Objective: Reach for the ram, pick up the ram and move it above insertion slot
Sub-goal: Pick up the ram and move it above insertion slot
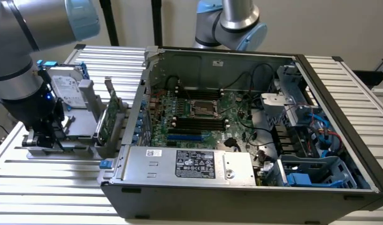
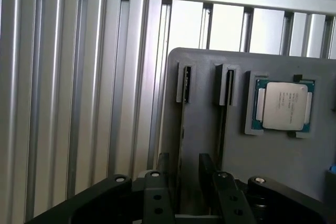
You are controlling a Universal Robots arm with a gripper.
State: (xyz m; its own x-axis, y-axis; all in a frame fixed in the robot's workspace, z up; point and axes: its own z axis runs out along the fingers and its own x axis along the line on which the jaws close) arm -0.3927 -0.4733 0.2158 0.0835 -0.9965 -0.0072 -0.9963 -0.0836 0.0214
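The two black fingers stand apart, jaws part open, and grip nothing. They straddle the ram, one on each side, with a gap showing between each finger and the board. The gripper is low over it, wrist pointing straight down.

The ram is seen edge-on in the wrist view: a long, very thin dark strip standing upright on its long edge. It sits in a narrow groove of a grey holder, its far end caught in a small raised bracket. Its chips and its faces cannot be made out from this angle. A second stick stands parallel in the next groove, just beside the first, in a bracket of its own. Further along the holder a CPU lies flat in a square pocket, silver lid up, green rim around it.

In the exterior view the gripper hangs at the near end of the holder, at the exterior view's left. On the same holder stand a green card, upright, and a silver drive behind it. The holder rests on a ribbed aluminium table. To the exterior view's right lies the open case, well apart from the gripper, with the long black slots on its board. A second arm rises behind the case.
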